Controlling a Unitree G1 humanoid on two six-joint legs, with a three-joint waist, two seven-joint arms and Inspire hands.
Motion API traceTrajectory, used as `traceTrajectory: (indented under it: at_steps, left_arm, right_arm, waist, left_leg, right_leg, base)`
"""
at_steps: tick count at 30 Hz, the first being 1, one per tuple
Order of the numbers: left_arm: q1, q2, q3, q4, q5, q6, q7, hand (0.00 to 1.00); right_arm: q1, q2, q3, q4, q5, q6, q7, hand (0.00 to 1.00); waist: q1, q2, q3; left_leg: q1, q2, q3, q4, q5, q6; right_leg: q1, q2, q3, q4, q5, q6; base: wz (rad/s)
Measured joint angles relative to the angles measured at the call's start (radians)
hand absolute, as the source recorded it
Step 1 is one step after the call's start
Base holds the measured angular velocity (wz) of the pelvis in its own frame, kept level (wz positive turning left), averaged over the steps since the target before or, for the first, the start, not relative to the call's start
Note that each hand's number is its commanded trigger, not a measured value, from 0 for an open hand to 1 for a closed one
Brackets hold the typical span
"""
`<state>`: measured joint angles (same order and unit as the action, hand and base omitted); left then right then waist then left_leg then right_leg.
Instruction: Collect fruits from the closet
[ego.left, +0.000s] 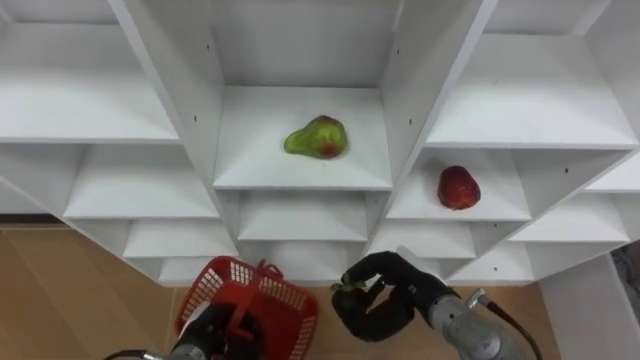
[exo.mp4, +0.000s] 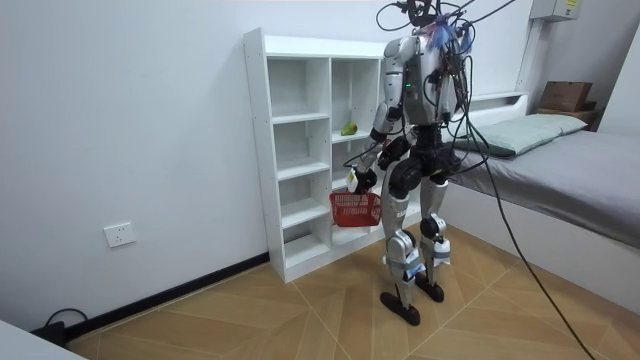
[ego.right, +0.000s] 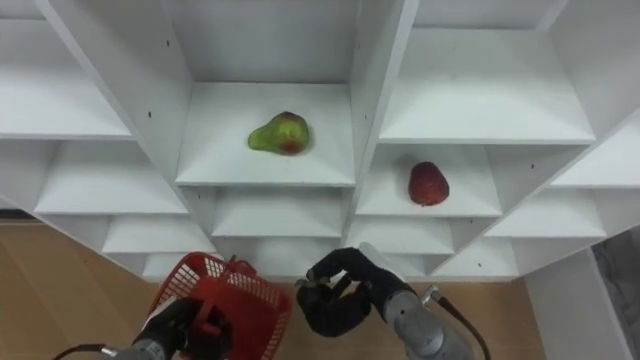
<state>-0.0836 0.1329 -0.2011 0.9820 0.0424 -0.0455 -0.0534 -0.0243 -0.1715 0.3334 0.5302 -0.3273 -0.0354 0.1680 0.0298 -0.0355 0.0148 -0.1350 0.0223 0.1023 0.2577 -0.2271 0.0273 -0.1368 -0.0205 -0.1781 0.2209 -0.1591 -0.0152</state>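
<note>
A green pear with a red blush (ego.left: 317, 137) lies on the middle shelf of the white closet (ego.left: 300, 172). One compartment to the right and a little lower sits a red fruit (ego.left: 458, 187). Below the shelves my left hand (ego.left: 203, 332) is curled round the handle of a red mesh basket (ego.left: 272, 300). My right hand (ego.left: 385, 300) hovers just right of the basket's rim, fingers curled round a small dark, green-topped fruit (ego.left: 349, 290) that is mostly hidden. In the room view I stand upright facing the closet, with the basket (exo.mp4: 354, 208) at hip height.
The closet's other compartments around the two fruits hold nothing. Its upright dividers (ego.left: 180, 90) frame the pear's shelf. Wooden floor (ego.left: 70, 290) lies below. A bed (exo.mp4: 560, 160) stands behind me at the room view's right.
</note>
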Motion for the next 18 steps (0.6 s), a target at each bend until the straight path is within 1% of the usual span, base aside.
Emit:
traceTrajectory:
  at_steps: [2, 5, 13, 15, 18]
  left_arm:
    - [-0.013, -0.01, -0.017, 0.012, -0.001, -0.001, -0.002, 1.0]
    - [-0.013, -0.013, -0.039, 0.012, -0.009, -0.001, -0.007, 1.0]
    - [-0.017, -0.012, -0.061, 0.012, -0.009, 0.0, -0.025, 1.0]
    - [-0.019, -0.007, -0.062, 0.012, -0.009, 0.0, -0.029, 1.0]
    - [-0.022, -0.003, -0.083, 0.012, -0.003, 0.0, -0.03, 1.0]
  right_arm:
    - [-0.011, 0.008, 0.01, 0.023, 0.0, 0.0, -0.017, 1.0]
    - [-0.012, 0.011, 0.024, 0.024, -0.017, -0.001, -0.032, 1.0]
    - [-0.037, 0.02, 0.047, 0.078, -0.031, -0.007, -0.056, 1.0]
    - [-0.038, 0.021, 0.048, 0.08, -0.03, -0.007, -0.061, 1.0]
    - [-0.043, 0.021, 0.068, 0.083, -0.028, -0.007, -0.069, 1.0]
  waist:
    - [0.002, 0.004, 0.0012]
    - [0.002, 0.01, 0.0014]
    - [0.003, 0.01, 0.0013]
    - [0.003, 0.01, 0.0014]
    - [0.003, 0.01, 0.0012]
  left_leg:
    - [-0.002, 0.0, 0.0, 0.0, 0.001, 0.0]
    - [-0.002, 0.0, 0.001, -0.001, 0.001, 0.0]
    - [-0.002, 0.0, -0.002, -0.001, 0.001, 0.0]
    - [-0.004, 0.0, -0.004, -0.001, 0.001, 0.0]
    - [-0.01, 0.0, -0.006, 0.0, 0.001, 0.0]
  right_leg:
    - [-0.001, 0.0, -0.001, 0.0, 0.0, 0.0]
    - [-0.002, 0.001, 0.0, 0.0, 0.0, 0.0]
    - [-0.003, 0.001, 0.001, 0.0, 0.0, 0.0]
    - [-0.005, 0.0, 0.0, 0.0, 0.0, 0.0]
    - [-0.009, -0.001, -0.003, 0.0, 0.0, 0.0]
  base:
    - [0.0]
    - [0.0]
    - [0.0]
    - [0.0]
    - [0.0]
